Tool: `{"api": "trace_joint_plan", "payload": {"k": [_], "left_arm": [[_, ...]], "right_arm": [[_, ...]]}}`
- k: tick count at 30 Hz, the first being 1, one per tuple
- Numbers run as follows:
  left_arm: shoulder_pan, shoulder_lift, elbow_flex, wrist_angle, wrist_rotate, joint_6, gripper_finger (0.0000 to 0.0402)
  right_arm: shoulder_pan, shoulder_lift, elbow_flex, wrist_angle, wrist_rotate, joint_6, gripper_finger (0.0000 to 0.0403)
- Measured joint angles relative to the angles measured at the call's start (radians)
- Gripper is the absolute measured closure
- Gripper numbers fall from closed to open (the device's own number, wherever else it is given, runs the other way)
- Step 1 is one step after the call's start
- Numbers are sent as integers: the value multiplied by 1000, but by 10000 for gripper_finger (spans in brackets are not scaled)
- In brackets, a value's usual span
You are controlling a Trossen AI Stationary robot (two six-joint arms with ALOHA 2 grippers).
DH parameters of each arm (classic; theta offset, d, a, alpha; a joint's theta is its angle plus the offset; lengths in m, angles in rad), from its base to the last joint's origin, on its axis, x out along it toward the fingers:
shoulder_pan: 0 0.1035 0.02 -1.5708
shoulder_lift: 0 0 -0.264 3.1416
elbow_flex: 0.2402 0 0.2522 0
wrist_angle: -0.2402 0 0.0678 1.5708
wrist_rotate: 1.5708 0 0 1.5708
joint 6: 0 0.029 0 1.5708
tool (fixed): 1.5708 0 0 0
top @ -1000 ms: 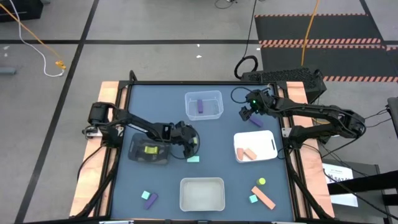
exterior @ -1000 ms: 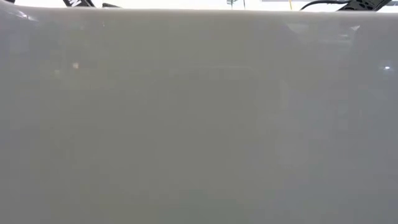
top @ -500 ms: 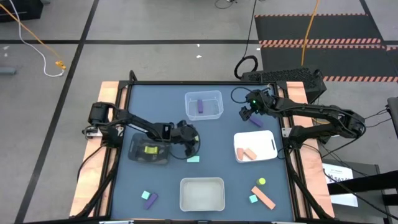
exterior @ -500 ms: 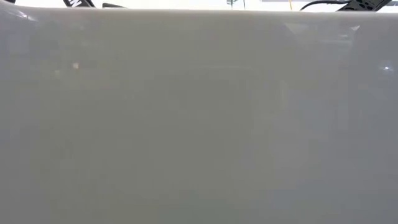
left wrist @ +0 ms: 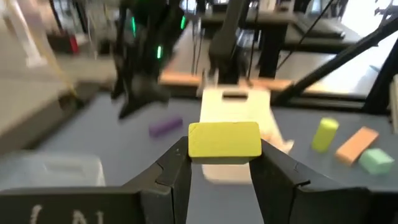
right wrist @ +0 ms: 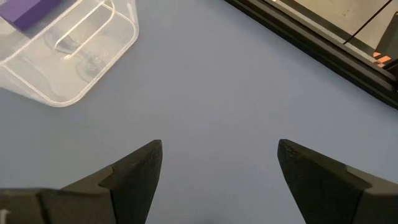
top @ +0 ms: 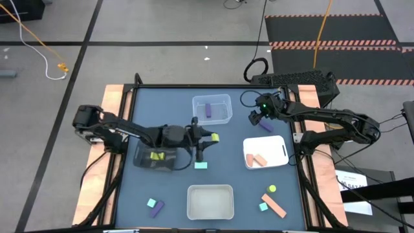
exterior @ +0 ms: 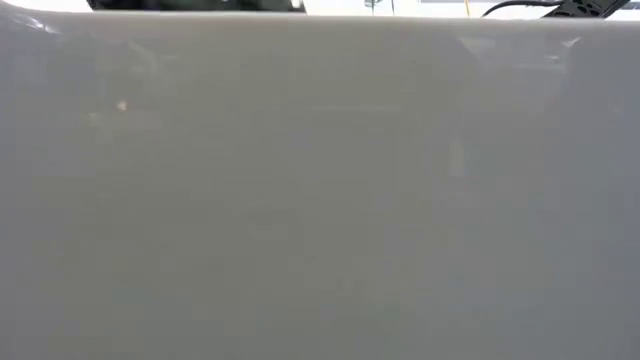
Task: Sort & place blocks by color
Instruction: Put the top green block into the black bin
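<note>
One yellow block was clamped in the left gripper, lifted mid-table. Black mesh tray with another yellow piece lay just left and nearer, so the left arm was closest. Right gripper hovered wide and empty at far right.

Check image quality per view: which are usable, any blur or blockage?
High view: sharp, evenly lit, whole table readable. Low view: blocked by a pale grey surface filling nearly the frame, only a thin strip at the top shows. Left wrist view: yellow block in the left tool is crisp, background blurred. Right wrist view: clear, with glare on the clear tray.
</note>
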Motion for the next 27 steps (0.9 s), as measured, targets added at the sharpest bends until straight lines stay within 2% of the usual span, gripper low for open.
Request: {"api": "trace_joint_plan", "payload": {"k": [7,12,16,20,23,27], "left_arm": [[-47,-80,1,69,-18,118,269],[-73,-98,1,-1,-20,57,269],[-109,-154,-2,-232,-83,-108,269],[-149,-252,0,-583,-183,-353,268],[-172,-309,0,-850,-196,-578,268],[-204,-341,1,-1145,-212,-850,268]], "right_arm": [[0,0,0,51,0,0,94],[0,0,0,88,0,1,94],[0,0,0,122,-19,1,94],[0,0,0,150,-167,-20,94],[0,0,0,190,-293,-25,94],[4,0,0,239,-385,-35,94]]}}
